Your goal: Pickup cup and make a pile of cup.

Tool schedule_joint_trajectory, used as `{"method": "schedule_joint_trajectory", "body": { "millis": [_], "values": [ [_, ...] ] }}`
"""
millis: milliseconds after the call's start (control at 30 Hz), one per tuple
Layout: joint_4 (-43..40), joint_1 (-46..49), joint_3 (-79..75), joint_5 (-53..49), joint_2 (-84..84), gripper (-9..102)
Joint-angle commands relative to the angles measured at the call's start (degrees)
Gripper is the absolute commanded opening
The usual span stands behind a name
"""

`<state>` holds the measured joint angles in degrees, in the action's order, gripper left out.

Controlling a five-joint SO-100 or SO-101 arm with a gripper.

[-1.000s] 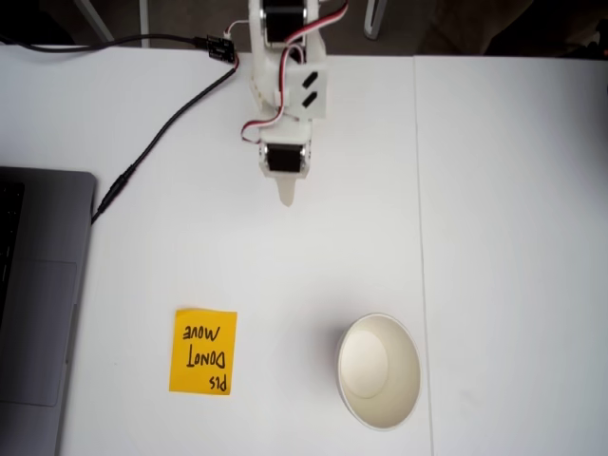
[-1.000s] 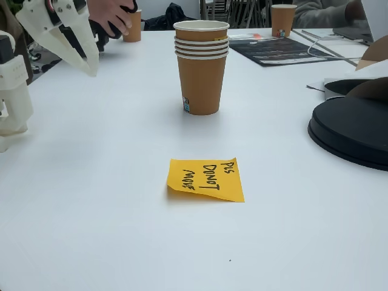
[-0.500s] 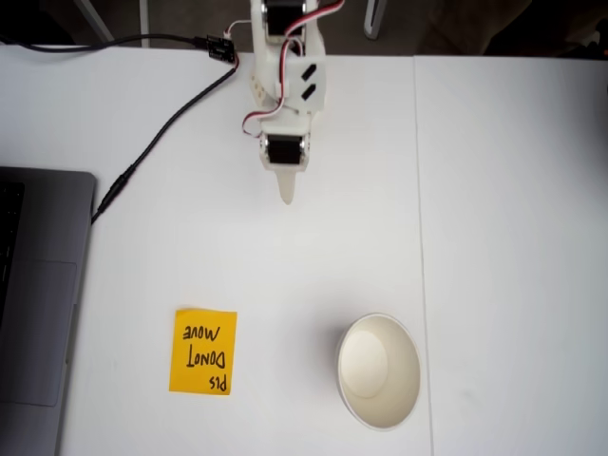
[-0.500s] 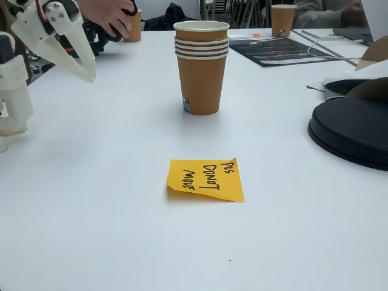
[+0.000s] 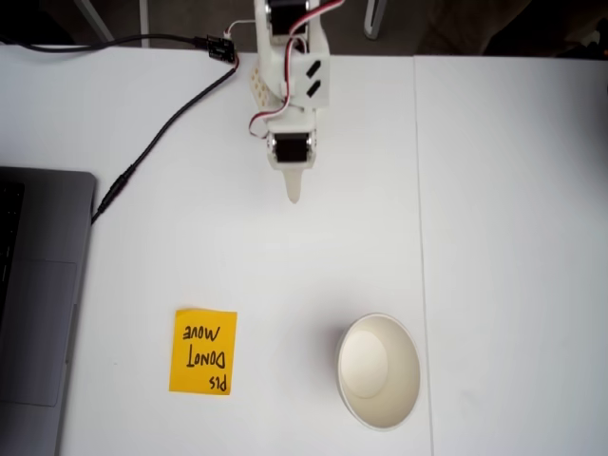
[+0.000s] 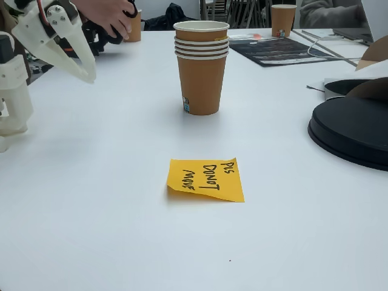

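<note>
Gripper empty, jaw gap not discernible, well apart from pile of cup; risk of clipping rim and toppling stack if approached low.

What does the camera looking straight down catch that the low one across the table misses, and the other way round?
From above: a laptop, a black cable and the cream inside of the cup pile. From the low side: its brown wall with several stacked rims, a hand, a black disc. Both: the orange note, the arm's fingers, the white table.
</note>
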<state>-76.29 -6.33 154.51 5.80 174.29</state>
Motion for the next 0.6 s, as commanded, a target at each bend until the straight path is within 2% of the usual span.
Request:
{"method": "schedule_joint_trajectory", "body": {
  "millis": [0, 567],
  "values": [
    [1.49, -0.18, 0.26, -0.44, 1.93, -7],
    [1.23, -0.09, 8.09, -0.35, 13.36, -7]
  ]
}}
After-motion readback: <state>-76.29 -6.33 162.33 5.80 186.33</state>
